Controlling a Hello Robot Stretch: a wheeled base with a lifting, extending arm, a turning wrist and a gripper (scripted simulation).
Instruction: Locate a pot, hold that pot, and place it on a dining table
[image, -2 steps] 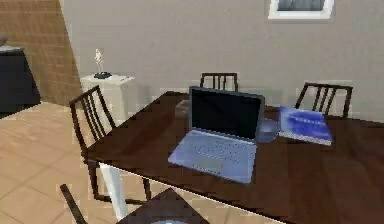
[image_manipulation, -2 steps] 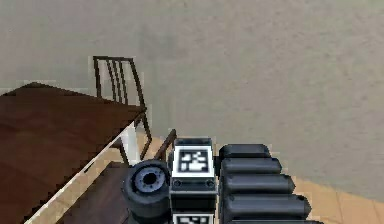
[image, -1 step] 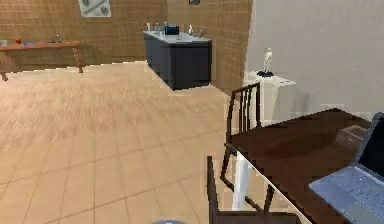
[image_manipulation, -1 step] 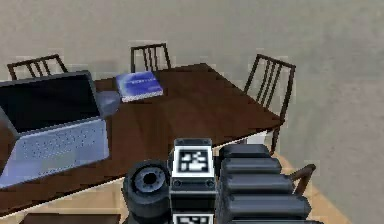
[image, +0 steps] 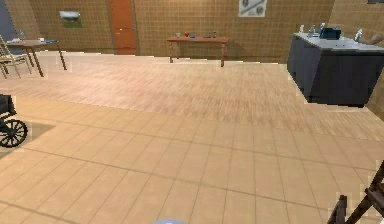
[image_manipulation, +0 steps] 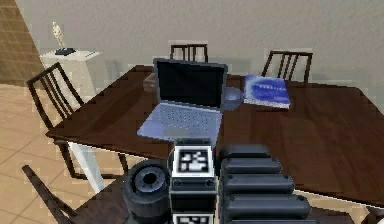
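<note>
1. Pot: I cannot tell where it stands. The small items on the dark counter (image: 335, 70) at the far right and on the wooden side table (image: 198, 42) by the far wall are too small to name.
2. The dining table (image_manipulation: 330, 140) lies just beside the robot, with a laptop (image_manipulation: 185, 100) and a blue book (image_manipulation: 268, 92) on it.
3. The gripper (image_manipulation: 148, 192) sits low at the table's near edge. I cannot tell whether its fingers are apart or together, or whether it holds anything.
4. The step in hand is probably the search. Head for the counter first, centre it ahead, and approach slowly until shapes can be made out.
5. The bare wood right of the laptop looks like the best spot for the later placing.
</note>
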